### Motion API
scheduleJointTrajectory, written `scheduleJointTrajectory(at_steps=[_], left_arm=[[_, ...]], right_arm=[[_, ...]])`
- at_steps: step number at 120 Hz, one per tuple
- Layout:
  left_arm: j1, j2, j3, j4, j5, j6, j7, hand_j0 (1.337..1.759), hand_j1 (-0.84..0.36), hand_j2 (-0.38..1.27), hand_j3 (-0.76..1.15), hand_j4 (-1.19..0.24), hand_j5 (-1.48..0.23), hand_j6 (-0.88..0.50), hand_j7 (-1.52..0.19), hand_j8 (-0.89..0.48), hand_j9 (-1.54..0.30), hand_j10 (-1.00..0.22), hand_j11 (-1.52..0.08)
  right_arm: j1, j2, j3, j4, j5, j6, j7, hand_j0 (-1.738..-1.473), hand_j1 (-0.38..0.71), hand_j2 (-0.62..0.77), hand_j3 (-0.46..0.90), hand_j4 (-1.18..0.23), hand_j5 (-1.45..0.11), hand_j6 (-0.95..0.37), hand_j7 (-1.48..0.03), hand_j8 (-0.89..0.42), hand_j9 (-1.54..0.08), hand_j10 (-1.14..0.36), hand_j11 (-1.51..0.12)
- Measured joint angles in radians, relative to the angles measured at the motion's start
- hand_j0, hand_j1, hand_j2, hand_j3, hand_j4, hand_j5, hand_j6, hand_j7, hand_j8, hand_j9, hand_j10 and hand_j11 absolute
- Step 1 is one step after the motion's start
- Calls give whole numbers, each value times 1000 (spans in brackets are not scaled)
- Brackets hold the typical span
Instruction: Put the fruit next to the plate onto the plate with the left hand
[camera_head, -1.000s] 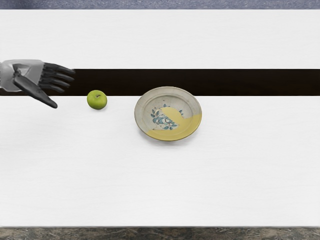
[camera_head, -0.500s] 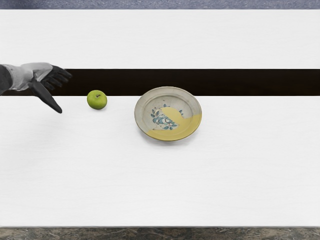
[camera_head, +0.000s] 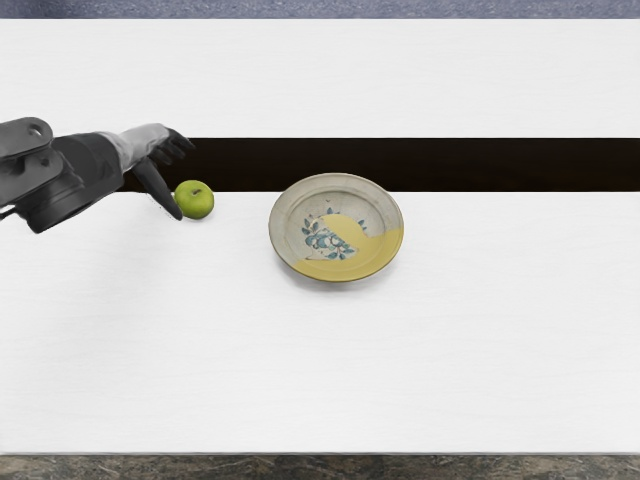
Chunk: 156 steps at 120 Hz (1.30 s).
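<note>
The left hand (camera_head: 155, 162) is spread, thumb angled down, grasping nothing. The green apple (camera_head: 194, 200) sits just right of that thumb (contact unclear), with the floral plate (camera_head: 288, 222) farther right, empty.

Bright, even light leaves the white table (camera_head: 320, 380) nearly featureless. A faint, soft shadow edges the near rim of the plate (camera_head: 281, 228). Everything is sharp and undistorted.

Simulated tabletop scene, white table (camera_head: 330, 370), plate (camera_head: 286, 214)
</note>
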Motion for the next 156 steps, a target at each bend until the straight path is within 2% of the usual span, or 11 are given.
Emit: scheduleJointTrajectory(at_steps=[21,32,61,86,123,156], left_arm=[[-50,-92,86,102,8,40,1,1658,50,53,0,-254,-326,-255,-326,-255,-326,-253,-326],[-52,-143,128,173,9,47,1,1658,49,53,0,-255,-327,-256,-327,-256,-327,-254,-327],[-53,-244,217,298,9,110,1,1658,50,53,0,-254,-326,-254,-326,-254,-326,-253,-326],[-44,-284,251,347,-2,123,1,1658,50,53,0,-253,-326,-254,-326,-254,-326,-253,-326],[-32,-407,273,427,-6,126,1,1658,50,52,0,-253,-326,-254,-326,-254,-326,-253,-326],[-30,-417,301,476,-5,127,1,1658,37,51,0,-267,-346,-268,-346,-267,-346,-266,-346]], right_arm=[[2,0,1,0,0,0,0,-1658,-308,-7,0,-35,-45,-35,-45,-35,-45,-35,-45],[2,0,2,0,0,0,0,-1658,-308,-7,0,-35,-45,-35,-45,-35,-45,-35,-45],[9,0,1,0,0,0,0,-1658,-308,-7,0,-35,-45,-35,-45,-35,-45,-35,-45],[11,0,1,0,0,0,0,-1658,-308,-7,0,-35,-45,-35,-45,-35,-45,-35,-45],[11,0,1,0,0,0,0,-1658,-308,-7,0,-35,-45,-35,-45,-35,-45,-35,-45],[14,0,1,0,0,0,0,-1658,-308,-7,0,-35,-45,-35,-45,-35,-45,-35,-45]])
